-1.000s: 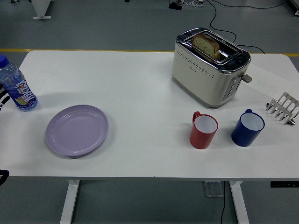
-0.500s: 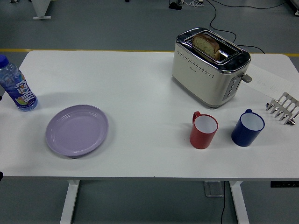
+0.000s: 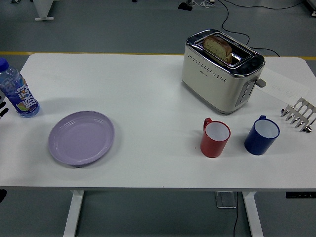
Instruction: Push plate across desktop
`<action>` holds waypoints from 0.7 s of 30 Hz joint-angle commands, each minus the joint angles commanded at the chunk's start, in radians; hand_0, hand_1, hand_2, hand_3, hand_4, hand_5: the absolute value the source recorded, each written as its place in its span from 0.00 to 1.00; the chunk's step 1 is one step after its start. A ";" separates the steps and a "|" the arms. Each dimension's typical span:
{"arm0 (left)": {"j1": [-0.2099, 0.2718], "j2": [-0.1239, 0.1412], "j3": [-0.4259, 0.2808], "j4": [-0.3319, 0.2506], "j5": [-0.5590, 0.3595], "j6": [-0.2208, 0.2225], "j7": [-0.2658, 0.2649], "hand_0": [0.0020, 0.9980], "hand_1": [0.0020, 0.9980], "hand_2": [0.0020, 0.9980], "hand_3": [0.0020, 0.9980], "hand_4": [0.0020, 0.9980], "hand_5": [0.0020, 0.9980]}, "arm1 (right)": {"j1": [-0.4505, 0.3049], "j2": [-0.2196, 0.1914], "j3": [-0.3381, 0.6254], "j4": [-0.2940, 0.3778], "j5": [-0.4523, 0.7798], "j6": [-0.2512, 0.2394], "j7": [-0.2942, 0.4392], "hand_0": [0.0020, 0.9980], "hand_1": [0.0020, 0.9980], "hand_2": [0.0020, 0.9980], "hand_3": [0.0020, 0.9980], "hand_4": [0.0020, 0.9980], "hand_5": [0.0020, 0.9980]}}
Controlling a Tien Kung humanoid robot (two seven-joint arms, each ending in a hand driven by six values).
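Plate (image 3: 81,138) lilac, flat on white tabletop (image 3: 148,98), untouched, near right of water bottle (image 3: 18,92). Left hand (image 3: 2,109) barely visible beside bottle; finger state unclear.

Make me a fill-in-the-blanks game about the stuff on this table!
1. The plate is the colour ____.
2. The slice of bread sticks up out of the ____.
3. The mug right beside the red mug is ____.
4. The water bottle stands near the table's ____ edge.

Missing words: purple; toaster; blue; left
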 joint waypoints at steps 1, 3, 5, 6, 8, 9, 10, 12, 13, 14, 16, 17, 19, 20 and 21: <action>-0.003 0.001 0.007 0.005 0.009 -0.001 -0.006 0.76 0.77 0.77 0.69 0.53 1.00 | -0.001 0.000 0.002 0.001 -0.001 -0.001 -0.001 0.62 0.53 0.67 0.67 0.47 0.76; -0.009 0.001 0.020 0.012 0.019 -0.001 -0.021 0.76 0.78 0.76 0.69 0.53 1.00 | -0.002 0.000 0.003 0.001 -0.001 -0.001 -0.001 0.62 0.53 0.67 0.67 0.47 0.76; -0.018 0.002 0.034 0.022 0.025 0.001 -0.040 0.76 0.78 0.76 0.69 0.53 1.00 | 0.001 0.000 0.008 0.001 -0.003 -0.003 -0.004 0.62 0.53 0.67 0.67 0.47 0.76; -0.022 0.003 0.040 0.028 0.028 0.005 -0.053 0.76 0.78 0.76 0.69 0.53 1.00 | 0.002 0.000 0.016 0.002 -0.013 -0.008 -0.008 0.62 0.53 0.67 0.67 0.47 0.76; -0.025 0.004 0.045 0.033 0.029 0.009 -0.068 0.76 0.78 0.76 0.69 0.53 1.00 | 0.004 0.000 0.025 0.002 -0.023 -0.013 -0.012 0.62 0.53 0.67 0.67 0.47 0.76; -0.027 0.004 0.048 0.037 0.029 0.012 -0.077 0.76 0.78 0.76 0.69 0.53 1.00 | 0.005 0.000 0.029 0.002 -0.030 -0.016 -0.015 0.62 0.53 0.67 0.67 0.46 0.76; -0.029 0.003 0.051 0.042 0.029 0.017 -0.086 0.76 0.78 0.76 0.69 0.53 1.00 | 0.005 0.000 0.032 0.001 -0.032 -0.018 -0.016 0.62 0.53 0.67 0.67 0.46 0.76; -0.032 0.002 0.054 0.047 0.029 0.021 -0.093 0.76 0.78 0.76 0.69 0.53 1.00 | 0.005 0.000 0.034 0.001 -0.032 -0.019 -0.017 0.62 0.53 0.67 0.67 0.46 0.76; -0.035 0.001 0.058 0.057 0.038 0.027 -0.102 0.76 0.78 0.76 0.69 0.53 1.00 | 0.005 0.000 0.034 0.000 -0.031 -0.019 -0.017 0.62 0.53 0.67 0.67 0.46 0.76; -0.037 0.000 0.062 0.066 0.045 0.033 -0.109 0.76 0.78 0.76 0.69 0.53 1.00 | 0.004 0.000 0.034 0.000 -0.030 -0.019 -0.017 0.62 0.53 0.67 0.67 0.46 0.76; -0.042 -0.005 0.067 0.082 0.048 0.040 -0.119 0.76 0.78 0.74 0.68 0.52 1.00 | 0.004 0.000 0.037 -0.001 -0.036 -0.020 -0.019 0.62 0.53 0.67 0.67 0.46 0.76; -0.042 -0.005 0.067 0.083 0.049 0.041 -0.120 0.76 0.78 0.74 0.68 0.52 1.00 | 0.004 0.000 0.037 -0.001 -0.037 -0.020 -0.019 0.62 0.53 0.67 0.67 0.46 0.76; -0.046 -0.015 0.068 0.097 0.050 0.046 -0.134 0.76 0.78 0.74 0.68 0.52 1.00 | 0.006 0.000 0.042 0.000 -0.044 -0.023 -0.021 0.62 0.53 0.67 0.67 0.46 0.76; -0.048 -0.018 0.068 0.101 0.051 0.048 -0.137 0.76 0.78 0.74 0.68 0.52 1.00 | 0.007 0.000 0.043 0.000 -0.046 -0.024 -0.021 0.62 0.53 0.67 0.67 0.46 0.76; -0.049 -0.026 0.067 0.107 0.053 0.054 -0.145 0.75 0.76 0.72 0.65 0.52 1.00 | 0.007 0.000 0.047 -0.001 -0.054 -0.025 -0.023 0.62 0.53 0.67 0.67 0.46 0.76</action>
